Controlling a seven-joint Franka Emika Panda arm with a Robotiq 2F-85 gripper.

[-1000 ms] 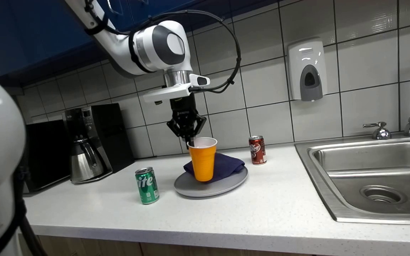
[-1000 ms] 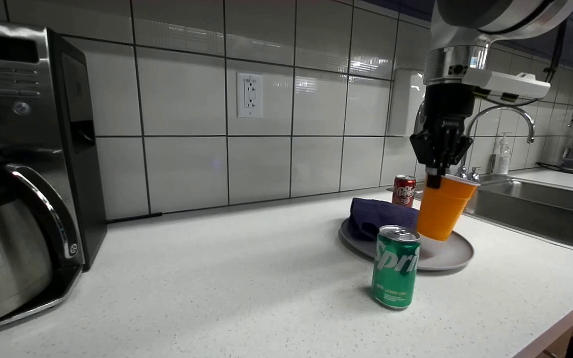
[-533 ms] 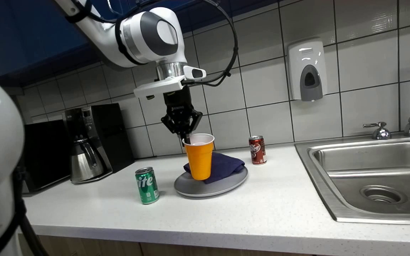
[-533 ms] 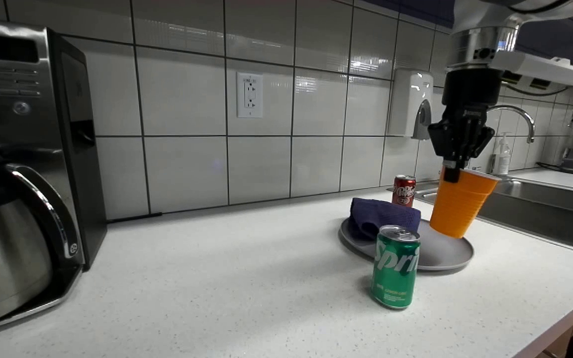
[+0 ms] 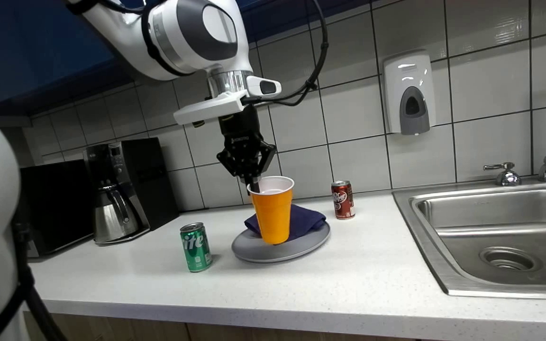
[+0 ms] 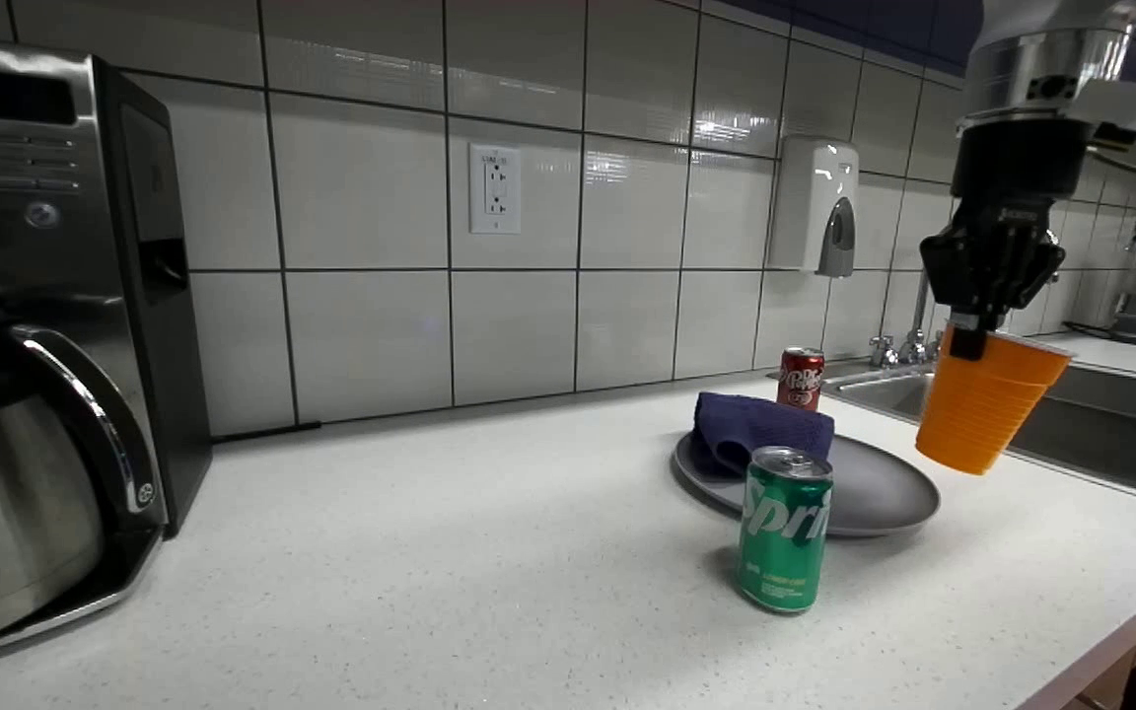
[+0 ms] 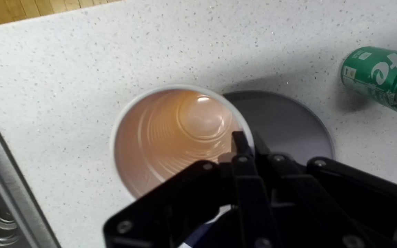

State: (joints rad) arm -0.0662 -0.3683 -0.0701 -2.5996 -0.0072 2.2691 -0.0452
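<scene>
In an exterior view I see the orange cup (image 6: 992, 404) farther right than a second ago, shifted from over the gray plate (image 6: 879, 488) to beside its right edge as seen there, while the plate, navy cloth (image 6: 760, 429) and green can (image 6: 785, 532) stay put; my arm (image 5: 197, 38) slopes in from above, bending at the wrist so that my gripper (image 7: 250, 143) points down, pinching the cup's wall. The cup hangs above the counter (image 6: 430, 552); in an exterior view its white lip (image 6: 1036, 343) faces up and right, its base lower left, its long axis slanting off upright.
</scene>
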